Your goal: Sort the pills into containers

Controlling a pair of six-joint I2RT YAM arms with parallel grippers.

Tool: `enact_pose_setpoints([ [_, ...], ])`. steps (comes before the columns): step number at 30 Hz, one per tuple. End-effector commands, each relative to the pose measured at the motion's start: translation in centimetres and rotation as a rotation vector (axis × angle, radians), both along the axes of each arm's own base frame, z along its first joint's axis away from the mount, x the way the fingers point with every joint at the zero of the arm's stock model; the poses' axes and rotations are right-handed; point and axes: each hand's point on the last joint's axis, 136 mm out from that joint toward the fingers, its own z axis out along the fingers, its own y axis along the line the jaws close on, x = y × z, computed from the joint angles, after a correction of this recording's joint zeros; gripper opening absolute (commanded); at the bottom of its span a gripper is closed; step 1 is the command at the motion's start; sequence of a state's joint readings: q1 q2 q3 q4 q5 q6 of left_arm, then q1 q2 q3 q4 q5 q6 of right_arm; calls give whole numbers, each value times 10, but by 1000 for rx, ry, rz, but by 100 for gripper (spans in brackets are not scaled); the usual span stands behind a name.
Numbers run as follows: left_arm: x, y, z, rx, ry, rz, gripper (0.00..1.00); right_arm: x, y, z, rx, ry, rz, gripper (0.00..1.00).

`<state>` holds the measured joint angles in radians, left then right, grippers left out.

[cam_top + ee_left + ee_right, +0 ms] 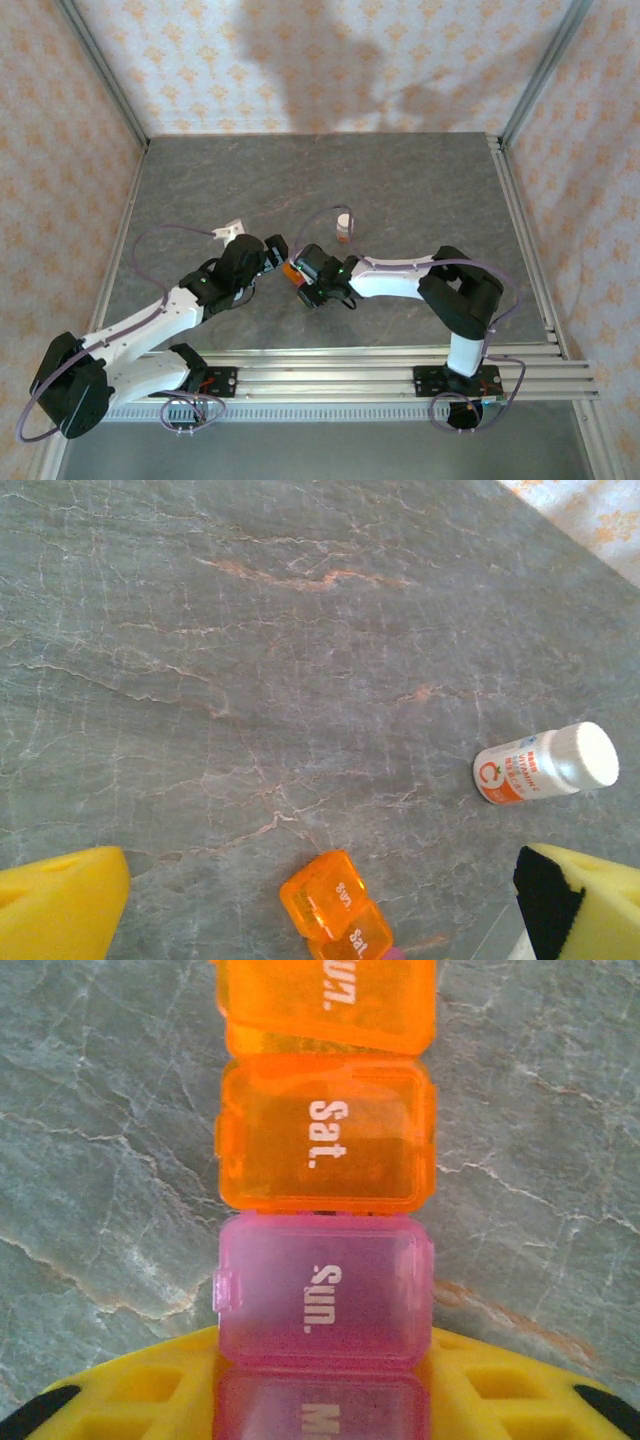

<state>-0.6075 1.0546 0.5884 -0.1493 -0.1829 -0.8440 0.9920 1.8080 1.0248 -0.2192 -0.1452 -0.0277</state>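
One strip of containers: translucent plastic, joined cells with snap lids, orange at the far end and pink at the near end. It lies flat on the grey marbled table, between the two arms' working ends and so within reach of both. The lids I can read include an orange cell marked Sat., a pink cell marked Sun. touching it, and another pink one below, partly cut off. Every lid seen looks shut. Whether any cell holds a pill I cannot tell through the plastic.

One right gripper, set low at the pink end of the strip. The pink cells run straight back between its yellow fingers, so the strip sits in line with the jaws, presumably to pin it or to work a lid. Whether the claw is pressing the plastic or standing just off it, I cannot tell.

One left gripper: yellow, with black pads, spread as wide as it goes and holding nothing. It hangs above the orange end, looking down on it, probably placed to take a lid tab or steady that end.

One small white bottle with an orange band and a white cap, beyond the strip and apart from it. It is likely the source of the pills, hence close by.

One small white flat piece, near the left arm, purpose unclear
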Motion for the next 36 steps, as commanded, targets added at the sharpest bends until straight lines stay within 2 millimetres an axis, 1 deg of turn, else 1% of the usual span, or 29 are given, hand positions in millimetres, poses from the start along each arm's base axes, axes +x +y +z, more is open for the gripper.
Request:
enact_pose_setpoints([
  [1,5,-1,6,17,-6,-11,100,4,-16,-11,-74,-20,-39,56],
  [2,6,-2,6,16,-2,-15,100,5,-19,-11,-82,-22,-47,60],
  [4,6,-3,6,19,1,-18,100,5,-24,-12,-96,-29,-69,65],
  [6,7,-3,8,22,-1,-21,100,5,-32,-12,-112,-37,-92,67],
  [9,8,-1,11,30,-3,-25,100,8,-47,-13,-162,-64,-145,67],
  [13,7,0,14,44,0,-36,100,18,-72,-11,-255,-128,-229,67],
  [18,6,-1,11,49,12,-45,100,29,-89,-7,-334,-185,-296,65],
  [22,5,-3,8,43,21,-54,100,38,-100,-5,-370,-193,-344,64],
  [26,6,-5,9,49,25,-68,100,49,-114,-3,-372,-177,-409,63],
  [31,7,-9,7,67,43,-100,100,61,-128,-3,-313,-114,-496,63],
  [33,7,-11,5,80,52,-115,100,62,-130,0,-279,-89,-514,63],
  [36,6,-13,3,99,69,-137,100,57,-129,11,-214,-68,-533,63],
])
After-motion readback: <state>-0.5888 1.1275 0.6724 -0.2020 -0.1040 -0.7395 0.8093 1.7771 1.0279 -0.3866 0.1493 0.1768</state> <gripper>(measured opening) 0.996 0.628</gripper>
